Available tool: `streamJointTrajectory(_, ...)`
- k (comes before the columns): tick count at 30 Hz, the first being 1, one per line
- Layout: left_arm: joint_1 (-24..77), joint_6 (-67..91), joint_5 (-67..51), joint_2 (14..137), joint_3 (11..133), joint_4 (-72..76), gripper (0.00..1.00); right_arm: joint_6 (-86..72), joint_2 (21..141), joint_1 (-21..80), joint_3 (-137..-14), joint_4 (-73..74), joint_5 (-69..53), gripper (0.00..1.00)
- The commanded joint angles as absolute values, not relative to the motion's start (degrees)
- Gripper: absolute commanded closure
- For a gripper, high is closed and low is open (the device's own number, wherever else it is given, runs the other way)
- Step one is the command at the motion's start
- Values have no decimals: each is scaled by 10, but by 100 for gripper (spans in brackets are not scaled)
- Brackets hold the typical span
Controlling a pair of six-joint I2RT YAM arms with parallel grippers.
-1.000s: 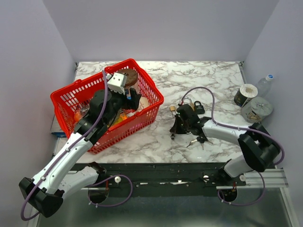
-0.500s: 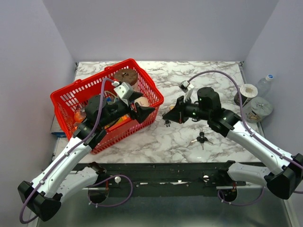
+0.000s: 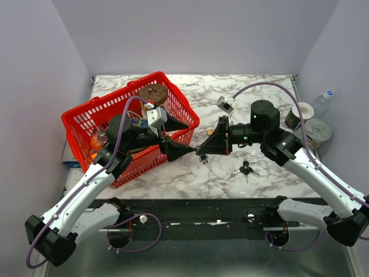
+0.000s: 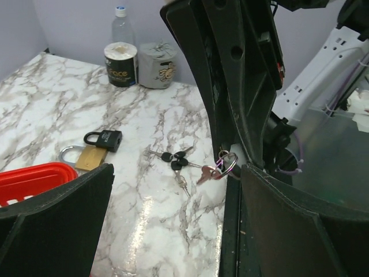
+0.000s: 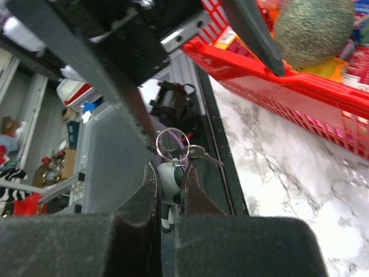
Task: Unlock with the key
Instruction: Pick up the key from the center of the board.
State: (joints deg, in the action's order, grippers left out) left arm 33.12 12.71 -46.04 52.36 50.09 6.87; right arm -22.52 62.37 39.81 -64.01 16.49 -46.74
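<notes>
My right gripper [image 3: 200,151] hangs above the marble table [image 3: 259,92], shut on a small black-and-white fob [image 5: 170,182]. A ring [image 5: 172,142] and a silver key [image 5: 203,154] dangle from the fob, the key [image 4: 209,173] also showing in the left wrist view. My left gripper [image 3: 191,138] is wide open, one fingertip just short of the right gripper's tip and the key, not touching it. A black padlock [image 4: 104,138] and a brass padlock [image 4: 86,157] lie on the table; the right arm hides the black one from above.
A bunch of black-headed keys [image 3: 245,169] lies on the table in front of the right arm. The red basket [image 3: 115,98], holding several items, stands at the left behind my left gripper. Two tape rolls [image 3: 300,115] and a bottle [image 3: 323,103] sit at the far right edge.
The right arm lifted the key off the table and carried it left. The left gripper came out of the basket, swung right to meet it and opened fully.
</notes>
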Motion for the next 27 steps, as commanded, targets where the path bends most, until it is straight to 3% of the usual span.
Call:
streamJointTrajectory(1, 334, 141, -530, 532, 502, 107, 1, -246, 608, 403, -667, 150, -529, 99)
streamJointTrajectory(27, 353, 164, -598, 565, 507, 121, 3, -313, 616, 402, -645, 57, -623, 99)
